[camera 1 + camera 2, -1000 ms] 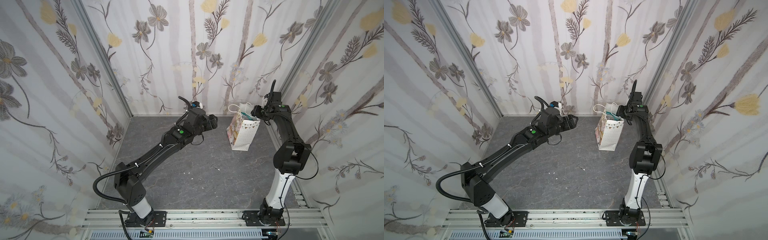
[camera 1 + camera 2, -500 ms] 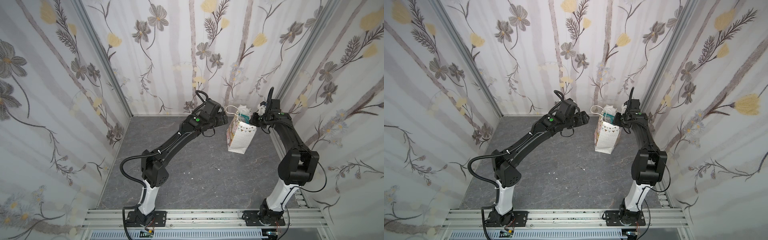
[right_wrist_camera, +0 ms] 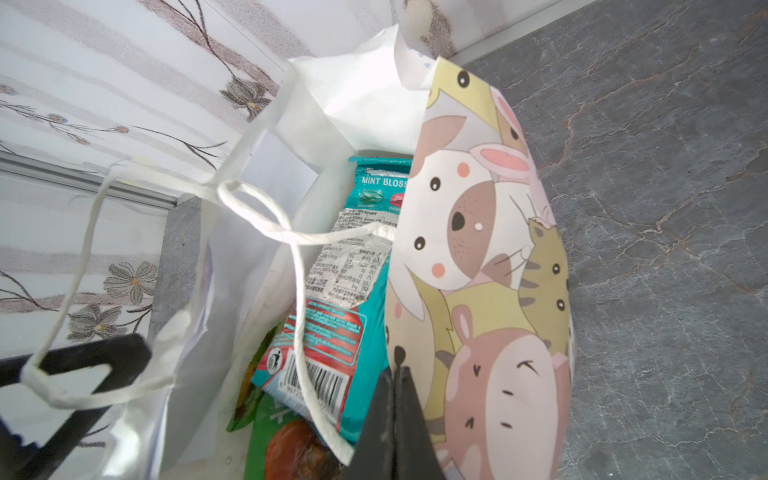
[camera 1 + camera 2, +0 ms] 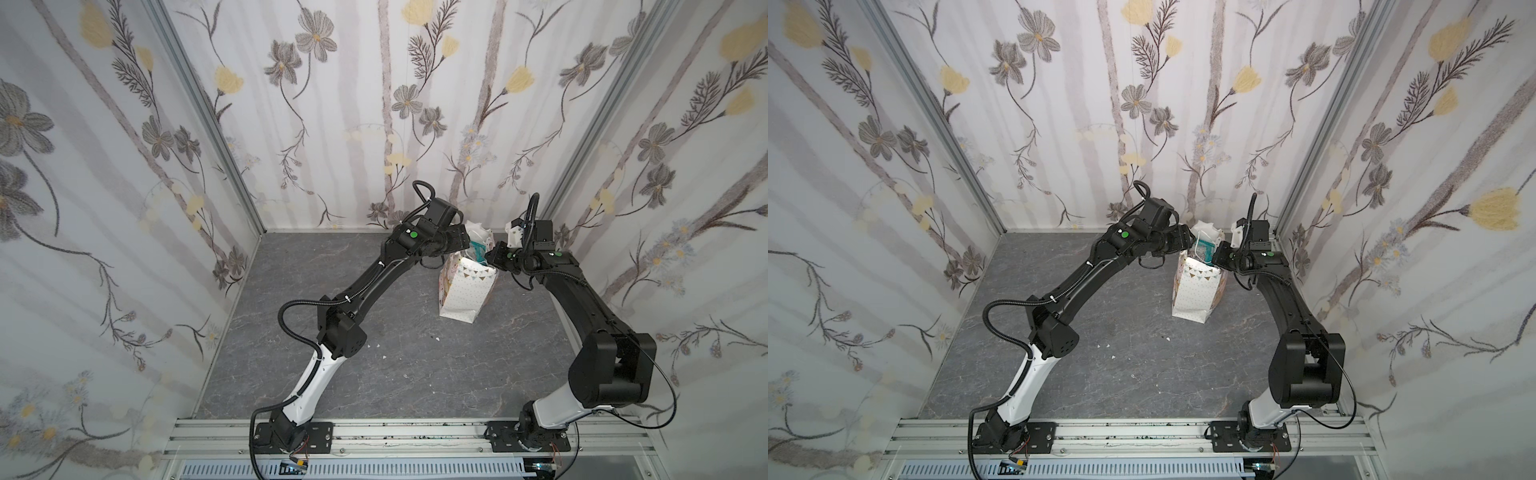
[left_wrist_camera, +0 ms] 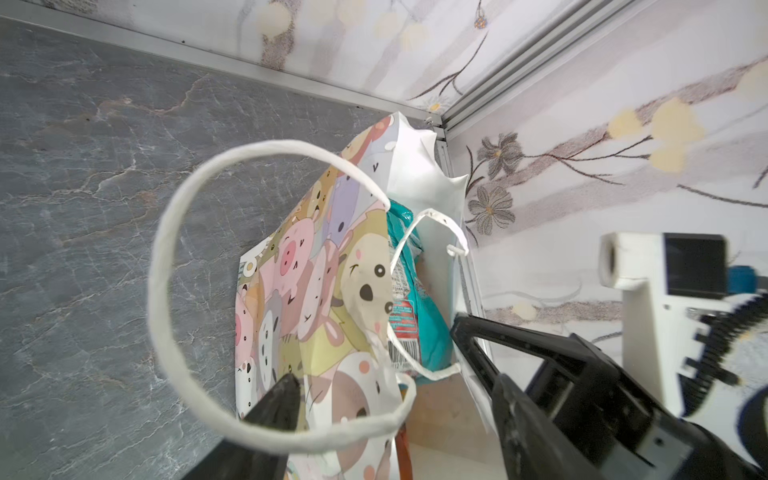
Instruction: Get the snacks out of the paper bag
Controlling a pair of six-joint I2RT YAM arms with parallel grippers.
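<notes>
1. Here is the white paper gift bag [image 4: 467, 286] [image 4: 1198, 291], upright on the grey marbled floor [image 4: 415, 353] near the back right corner, and both arms are at its mouth.
2. Look at the bag: the front face has tiny dots and a band of triangle bunting, and the broad sides are crowded with pastel cartoon animals [image 5: 324, 291] [image 3: 478, 249]. The paper rim is creased and spread open.
3. Inside, a teal snack packet [image 3: 345, 291] [image 5: 419, 299] stands on end with its barcode and white label showing. A green snack packet [image 3: 286, 436] sits lower, half hidden beneath it.
4. The left gripper [image 4: 463, 242] [image 5: 395, 386] has its jaws wide apart, straddling one animal-printed side wall and gripping nothing.
5. A white cord handle [image 5: 166, 270] loops around one of its fingers [image 5: 278, 407].
6. The right gripper [image 4: 494, 255] [image 4: 1219, 257] [image 3: 395, 374] has its fingers pressed fully together on the rim of the opposite animal-printed side – pinching the paper, by the look of the right wrist view.
</notes>
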